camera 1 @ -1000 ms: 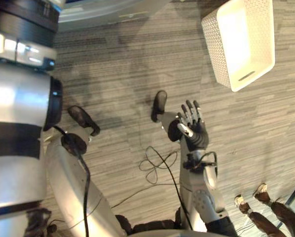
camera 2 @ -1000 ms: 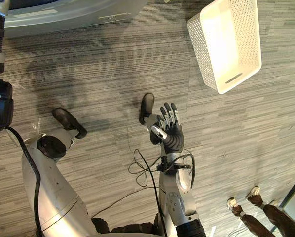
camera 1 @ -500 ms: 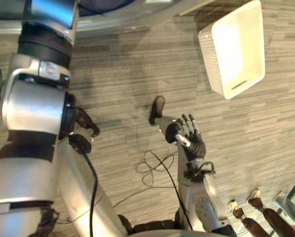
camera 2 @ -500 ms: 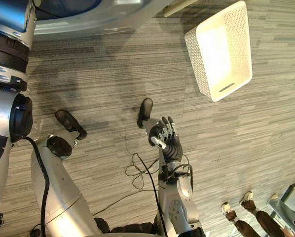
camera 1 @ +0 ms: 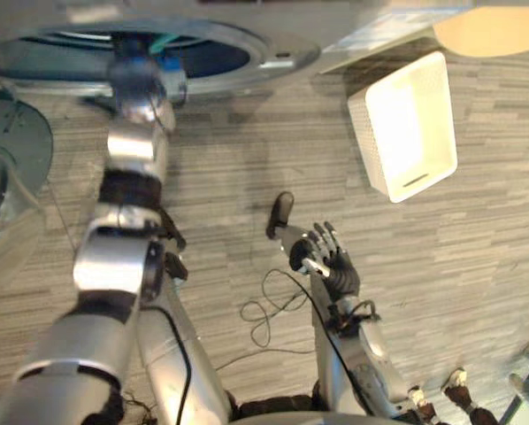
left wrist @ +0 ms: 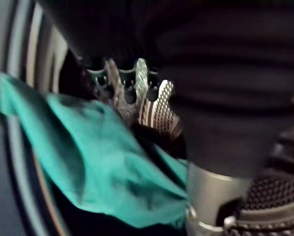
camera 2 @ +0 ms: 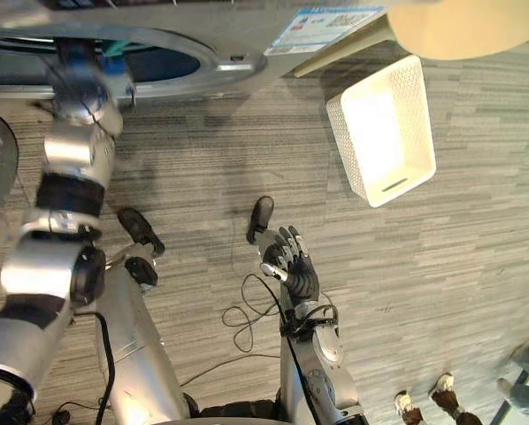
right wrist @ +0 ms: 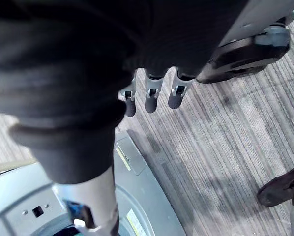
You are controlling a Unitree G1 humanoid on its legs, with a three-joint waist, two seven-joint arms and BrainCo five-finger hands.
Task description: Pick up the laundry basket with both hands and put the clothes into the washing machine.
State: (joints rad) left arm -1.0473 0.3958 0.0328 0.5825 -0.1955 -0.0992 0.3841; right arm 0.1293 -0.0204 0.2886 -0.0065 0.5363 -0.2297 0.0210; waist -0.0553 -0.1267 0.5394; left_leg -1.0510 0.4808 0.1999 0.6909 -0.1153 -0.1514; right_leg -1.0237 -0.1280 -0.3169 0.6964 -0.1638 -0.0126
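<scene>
Laundry basket [camera 1: 368, 135] on floor [camera 1: 481, 257], well beyond right hand [camera 1: 332, 265], fingers straight

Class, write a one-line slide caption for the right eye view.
Left hand at the washing machine's opening with a teal garment; right hand open; white laundry basket on the floor.

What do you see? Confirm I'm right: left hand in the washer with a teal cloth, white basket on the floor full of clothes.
The basket is wrong: it sits empty on the floor, as the right eye view shows. The rest stands.
</scene>
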